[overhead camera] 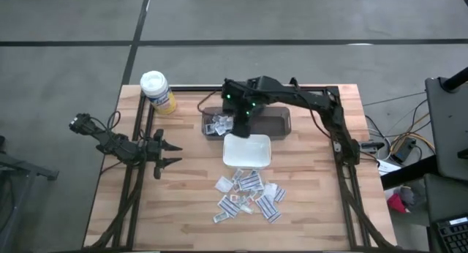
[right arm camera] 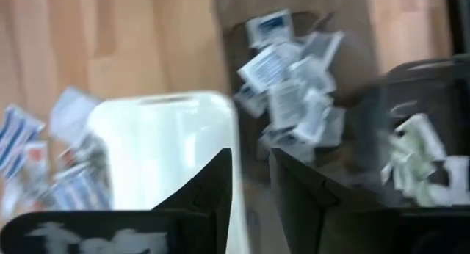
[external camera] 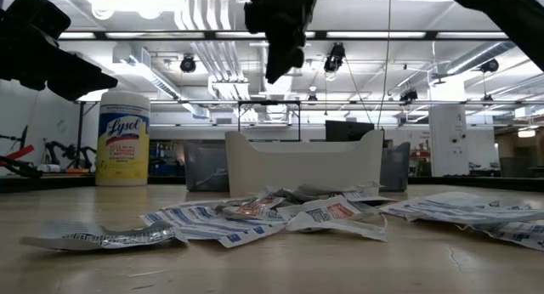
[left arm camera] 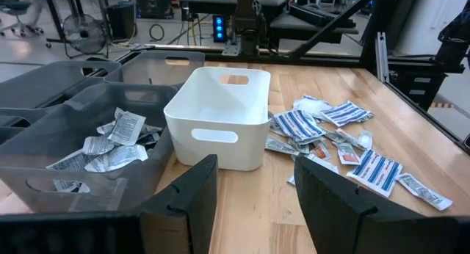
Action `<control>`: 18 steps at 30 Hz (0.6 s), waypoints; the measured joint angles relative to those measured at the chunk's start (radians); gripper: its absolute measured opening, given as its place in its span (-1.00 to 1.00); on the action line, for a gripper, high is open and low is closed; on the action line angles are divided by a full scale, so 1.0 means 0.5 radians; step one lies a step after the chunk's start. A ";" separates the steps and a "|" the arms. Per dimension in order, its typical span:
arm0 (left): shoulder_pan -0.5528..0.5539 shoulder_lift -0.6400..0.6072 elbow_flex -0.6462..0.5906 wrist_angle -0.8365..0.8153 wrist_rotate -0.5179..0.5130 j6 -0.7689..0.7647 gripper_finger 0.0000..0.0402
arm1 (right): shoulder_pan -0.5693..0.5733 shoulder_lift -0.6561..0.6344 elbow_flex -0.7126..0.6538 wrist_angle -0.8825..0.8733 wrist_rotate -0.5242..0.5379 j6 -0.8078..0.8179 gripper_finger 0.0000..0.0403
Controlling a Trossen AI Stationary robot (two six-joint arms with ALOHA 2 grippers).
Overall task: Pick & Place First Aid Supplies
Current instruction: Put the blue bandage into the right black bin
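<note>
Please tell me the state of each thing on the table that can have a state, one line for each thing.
left gripper: open, empty, waiting at the table's left side.
right gripper: closing, empty, above the grey bin.
grey bin: holds several packets at its left end.
white dish: upright, looks empty.
loose packets: scattered flat on the table, in front of the dish.
yellow canister: upright, white lid on.

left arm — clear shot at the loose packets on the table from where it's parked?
Probably yes. The left claw waits open at the table's left side, and bare wood lies between it and the loose packets. The white dish sits off that line, and the right claw hovers over the grey bin.
</note>
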State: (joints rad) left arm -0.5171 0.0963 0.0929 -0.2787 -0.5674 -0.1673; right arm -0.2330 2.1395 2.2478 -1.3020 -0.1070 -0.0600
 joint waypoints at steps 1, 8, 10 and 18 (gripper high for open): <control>0.000 0.000 0.000 0.000 0.000 0.000 -0.12 | 0.026 -0.020 -0.007 -0.029 -0.001 0.015 -0.57; -0.001 0.000 0.000 0.005 0.000 -0.041 -0.12 | 0.217 -0.121 -0.032 -0.273 -0.002 0.054 -0.65; -0.002 0.000 0.000 0.023 0.000 -0.092 -0.12 | 0.267 -0.140 -0.038 -0.347 -0.002 0.057 -0.67; -0.002 -0.001 -0.003 0.080 -0.001 -0.158 -0.12 | 0.470 -0.294 -0.146 -0.489 0.002 0.112 -0.74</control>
State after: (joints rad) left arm -0.5179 0.0959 0.0914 -0.2387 -0.5678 -0.2462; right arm 0.0020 1.9927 2.1749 -1.5463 -0.1062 -0.0042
